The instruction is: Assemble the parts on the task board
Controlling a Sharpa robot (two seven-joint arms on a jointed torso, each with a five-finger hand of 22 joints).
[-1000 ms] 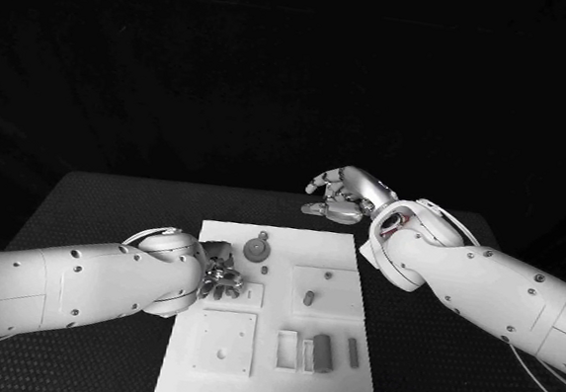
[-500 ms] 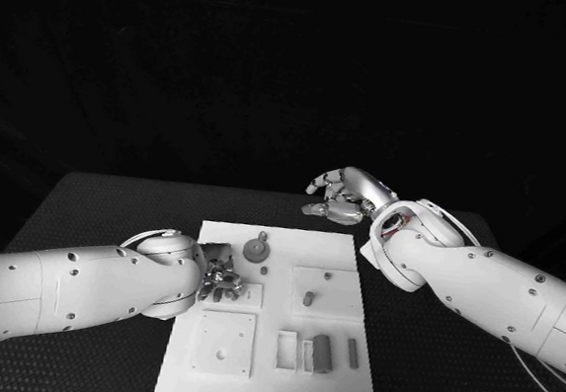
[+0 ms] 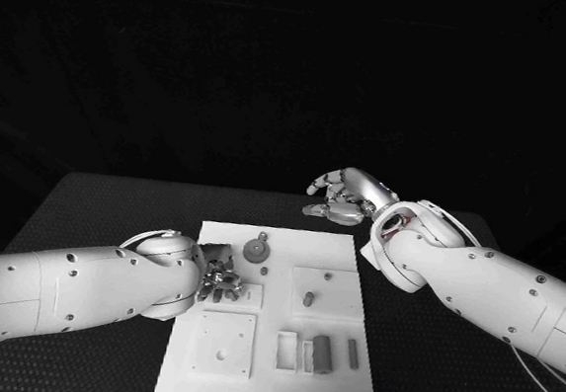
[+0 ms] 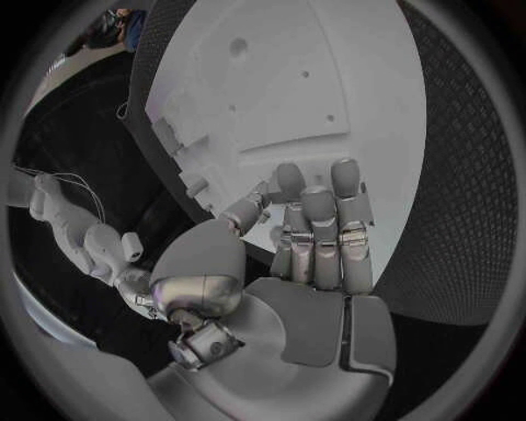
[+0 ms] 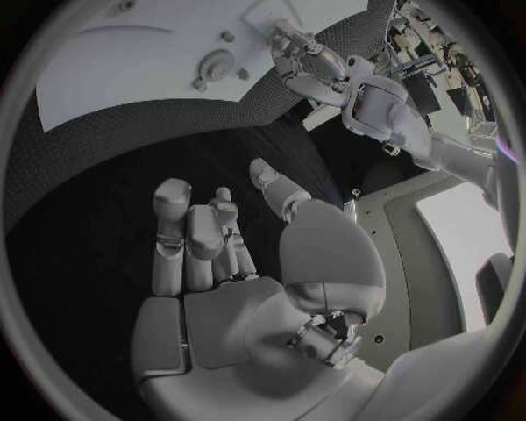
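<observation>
One white task board (image 3: pixel 330 363) lies mid-surface (image 3: pixel 108 210). On it are a round part (image 3: pixel 256 250) at the far end, a small peg (image 3: pixel 309 299) near the middle, and two upright bars (image 3: pixel 322 351) at the near end. The left hand (image 3: pixel 220 280) hangs over the board's left edge, fingers nearly closed, most likely grasping something. The right hand (image 3: pixel 341 193) hovers beyond the board's far edge, released.

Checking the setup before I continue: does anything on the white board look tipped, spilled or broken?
Nothing stands out. The board lies flat on the table, the small parts sit in place, and the left robot hand rests over its left edge.
</observation>
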